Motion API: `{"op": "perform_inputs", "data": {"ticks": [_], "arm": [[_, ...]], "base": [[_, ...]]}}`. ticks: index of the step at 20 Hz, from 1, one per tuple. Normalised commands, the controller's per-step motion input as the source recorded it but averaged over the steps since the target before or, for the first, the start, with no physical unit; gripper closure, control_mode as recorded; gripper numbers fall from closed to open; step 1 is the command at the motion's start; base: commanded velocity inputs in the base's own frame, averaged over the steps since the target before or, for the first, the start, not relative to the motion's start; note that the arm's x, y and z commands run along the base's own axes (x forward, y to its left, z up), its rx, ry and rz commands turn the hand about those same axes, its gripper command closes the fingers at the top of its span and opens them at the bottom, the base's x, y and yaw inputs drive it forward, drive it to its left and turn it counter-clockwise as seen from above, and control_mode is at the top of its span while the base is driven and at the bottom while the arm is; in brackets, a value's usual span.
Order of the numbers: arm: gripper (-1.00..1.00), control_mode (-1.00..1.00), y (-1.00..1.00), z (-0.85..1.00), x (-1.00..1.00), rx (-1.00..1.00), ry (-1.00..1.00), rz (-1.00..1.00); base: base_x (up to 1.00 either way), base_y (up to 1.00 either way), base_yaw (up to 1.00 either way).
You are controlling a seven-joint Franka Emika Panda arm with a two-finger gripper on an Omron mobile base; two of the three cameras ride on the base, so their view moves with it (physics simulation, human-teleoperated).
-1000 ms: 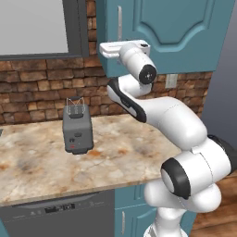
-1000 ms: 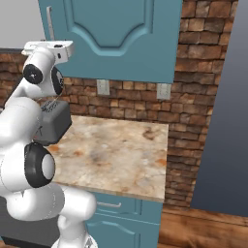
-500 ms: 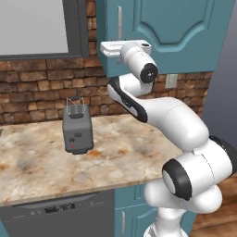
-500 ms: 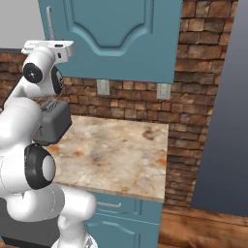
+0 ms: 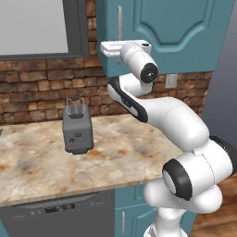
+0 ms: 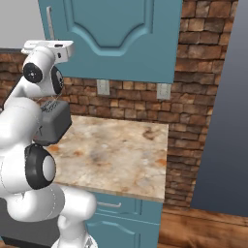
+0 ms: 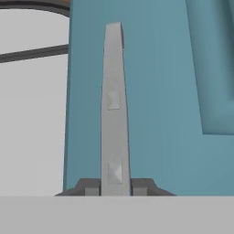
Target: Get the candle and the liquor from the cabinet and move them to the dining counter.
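1. In the left base view you see the arm raised high, its hand level with the lower end of the cabinet (image 5: 176,32)'s slim silver handle (image 5: 119,21). The door is closed. The gripper (image 5: 106,47) sits at the door's left edge, at the handle's lower end; you cannot judge the fingers from here. Below, a dark toaster (image 5: 77,129) stands on the marbled counter (image 5: 37,162) in front of the brick wall (image 5: 41,88), with a dishwasher (image 5: 60,217) under the counter's near edge.

2. In the right base view you see the white hand (image 6: 48,47) pointing at the door's left edge, at the handle's lower end. The cabinet (image 6: 121,34) door stays flat and shut. The toaster (image 6: 53,123) is partly hidden behind the arm. Two wall outlets (image 6: 102,87) sit on the brick below the cabinet.

3. In the hand view you look straight at the teal door (image 7: 155,100), with the handle (image 7: 114,109) running up the middle. The two dark fingertips (image 7: 89,186) flank the handle's near end, one on each side: spread around it, close against it, though you cannot tell whether they press on it.
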Motion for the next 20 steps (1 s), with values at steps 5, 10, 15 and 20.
{"op": "perform_inputs", "data": {"ticks": [5,10,15,20], "arm": [[1.00,-1.00,0.00,0.00,-0.01,0.00,0.00,0.00],[1.00,-1.00,-0.04,0.01,-0.32,-0.01,0.00,-0.01],[1.00,-1.00,-0.21,0.08,-0.45,0.00,0.00,-0.08],[1.00,-1.00,-0.31,0.06,-0.51,0.00,0.01,-0.14]], "base": [[0.00,0.00,0.00],[0.00,0.00,0.00],[0.00,0.00,0.00],[0.00,0.00,0.00]]}}
